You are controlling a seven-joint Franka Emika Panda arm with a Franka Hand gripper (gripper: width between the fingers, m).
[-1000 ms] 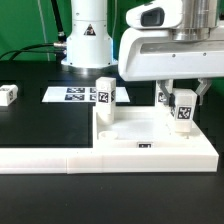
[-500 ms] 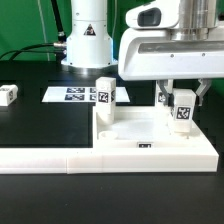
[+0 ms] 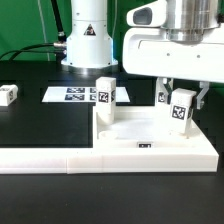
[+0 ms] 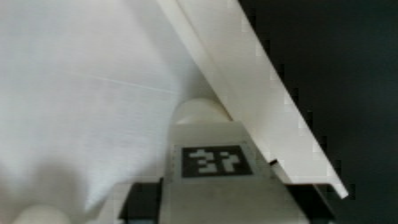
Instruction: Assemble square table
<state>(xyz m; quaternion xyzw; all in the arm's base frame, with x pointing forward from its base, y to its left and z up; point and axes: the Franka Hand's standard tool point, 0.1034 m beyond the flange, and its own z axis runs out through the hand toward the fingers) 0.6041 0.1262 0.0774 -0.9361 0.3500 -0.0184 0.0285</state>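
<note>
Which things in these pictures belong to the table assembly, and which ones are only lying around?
Part of the job:
- tabletop
- held leg, clamped in the gripper above the tabletop
- upright leg, at the tabletop's far corner on the exterior view's left
- loose leg, lying apart on the black table

Just there:
- marker board
- L-shaped wall
</note>
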